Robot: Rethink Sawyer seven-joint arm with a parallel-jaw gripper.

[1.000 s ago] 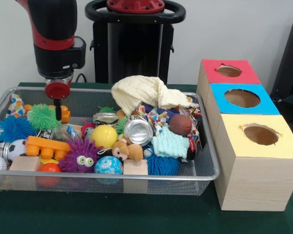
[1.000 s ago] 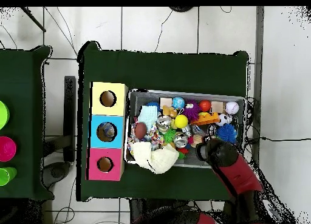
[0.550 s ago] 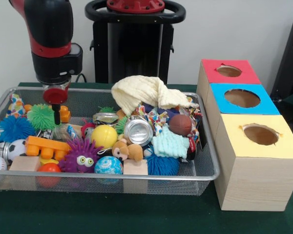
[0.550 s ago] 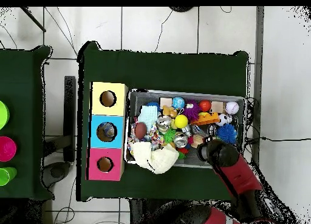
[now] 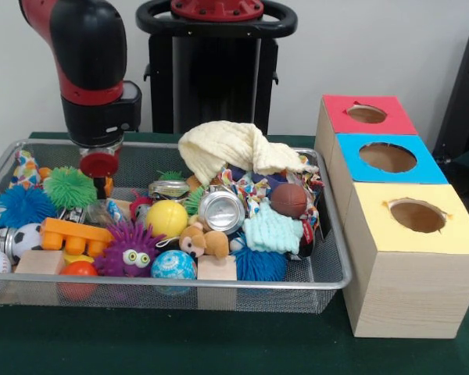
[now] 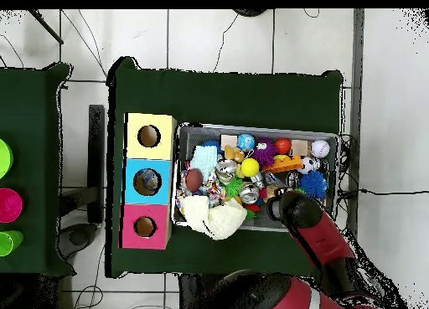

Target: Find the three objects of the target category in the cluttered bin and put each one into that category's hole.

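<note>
I'm hanging the gripper point(image 5: 99, 173) over the back-left corner of the wire bin point(image 5: 328, 275).

I'm looking at the red end cap sitting low, just beside the green spiky ball point(image 5: 69, 187) and in front of an orange toy; I can't tell how far the claw is parted or whether it's gripping anything. I'm seeing the bin crammed: yellow ball point(image 5: 167, 218), purple googly-eyed ball point(image 5: 129, 251), silver can point(image 5: 221, 211), cream cloth point(image 5: 230, 148). Right of the bin I'm seeing the red box point(image 5: 365, 117), blue box point(image 5: 387, 158) and yellow box point(image 5: 416, 219), one hole each.
</note>
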